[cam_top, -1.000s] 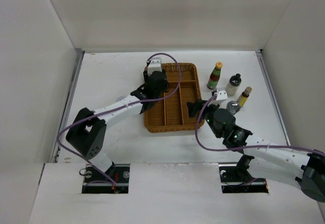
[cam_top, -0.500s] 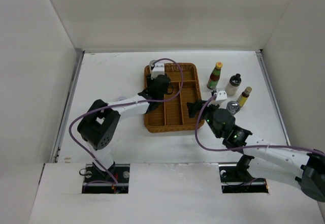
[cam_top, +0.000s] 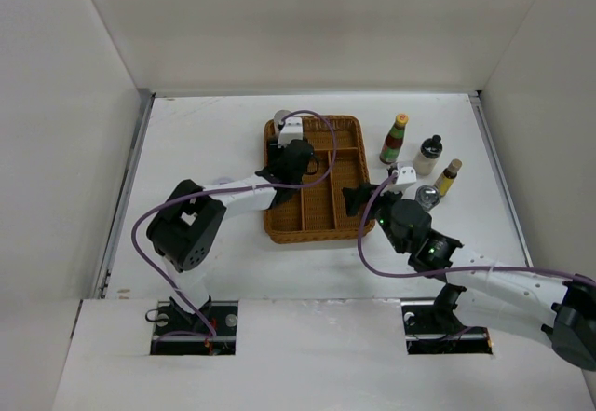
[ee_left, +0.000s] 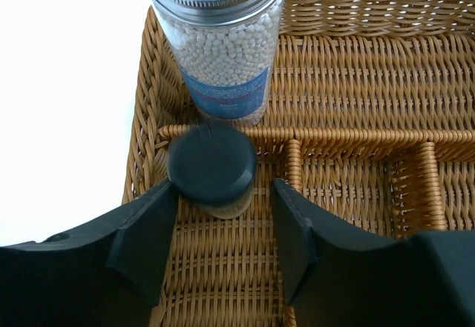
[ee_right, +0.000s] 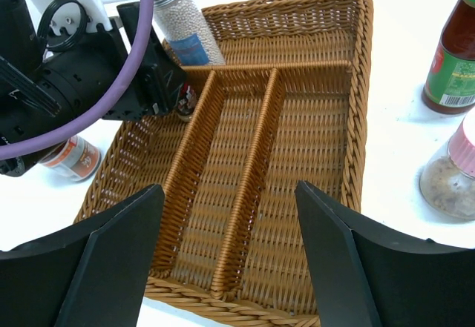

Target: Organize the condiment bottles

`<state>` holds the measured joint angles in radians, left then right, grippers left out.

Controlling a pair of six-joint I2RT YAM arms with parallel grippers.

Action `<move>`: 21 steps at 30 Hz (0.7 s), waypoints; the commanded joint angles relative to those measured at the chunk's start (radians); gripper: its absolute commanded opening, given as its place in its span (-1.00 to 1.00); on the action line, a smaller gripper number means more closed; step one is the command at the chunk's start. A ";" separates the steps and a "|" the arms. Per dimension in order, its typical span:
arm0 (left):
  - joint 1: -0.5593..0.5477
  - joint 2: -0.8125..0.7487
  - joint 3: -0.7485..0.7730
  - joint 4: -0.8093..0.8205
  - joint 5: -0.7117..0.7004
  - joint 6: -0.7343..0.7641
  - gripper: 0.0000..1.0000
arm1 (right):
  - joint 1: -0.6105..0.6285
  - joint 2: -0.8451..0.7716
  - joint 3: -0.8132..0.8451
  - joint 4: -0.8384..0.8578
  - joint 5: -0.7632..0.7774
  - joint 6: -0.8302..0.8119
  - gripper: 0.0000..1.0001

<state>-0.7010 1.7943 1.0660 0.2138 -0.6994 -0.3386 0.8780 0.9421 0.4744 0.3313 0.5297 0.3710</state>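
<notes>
The brown woven tray (cam_top: 343,164) lies mid-table. A silver-lidded jar of white beads (ee_left: 219,45) stands in its far left compartment. A small black-capped bottle (ee_left: 211,165) stands upright in the left long compartment. My left gripper (ee_left: 223,193) is open just in front of it, the cap against the left finger and clear of the right one. My right gripper (ee_right: 228,190) is open and empty above the tray's right side. To the right of the tray stand a red-green bottle (cam_top: 395,141), a pale black-capped bottle (cam_top: 427,155), a yellow bottle (cam_top: 448,177) and a pink-capped jar (ee_right: 453,171).
A small orange-labelled jar (ee_right: 70,156) lies on the table just left of the tray, under my left arm. My left arm's purple cable (cam_top: 321,145) loops over the tray. White walls enclose the table on three sides.
My left arm's elbow has swung right, and its gripper has shifted slightly right and nearer over the tray's left side. The right arm has not moved.
</notes>
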 commanded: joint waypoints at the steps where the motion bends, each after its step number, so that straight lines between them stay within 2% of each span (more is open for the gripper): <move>1: 0.004 -0.023 -0.003 0.036 -0.005 0.007 0.04 | -0.001 -0.022 -0.003 0.064 0.006 0.009 0.58; 8: 0.007 -0.064 -0.001 0.042 0.000 0.006 0.50 | 0.000 -0.029 -0.003 0.063 0.006 0.009 0.59; 15: -0.001 -0.162 -0.024 0.041 0.000 0.006 0.51 | 0.002 -0.026 -0.003 0.063 0.006 0.009 0.60; 21: 0.027 -0.386 -0.142 -0.008 -0.003 -0.026 0.50 | 0.002 -0.035 -0.003 0.063 0.006 0.009 0.60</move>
<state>-0.6949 1.5379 0.9703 0.2092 -0.6949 -0.3412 0.8780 0.9283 0.4740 0.3313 0.5297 0.3714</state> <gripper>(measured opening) 0.753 0.799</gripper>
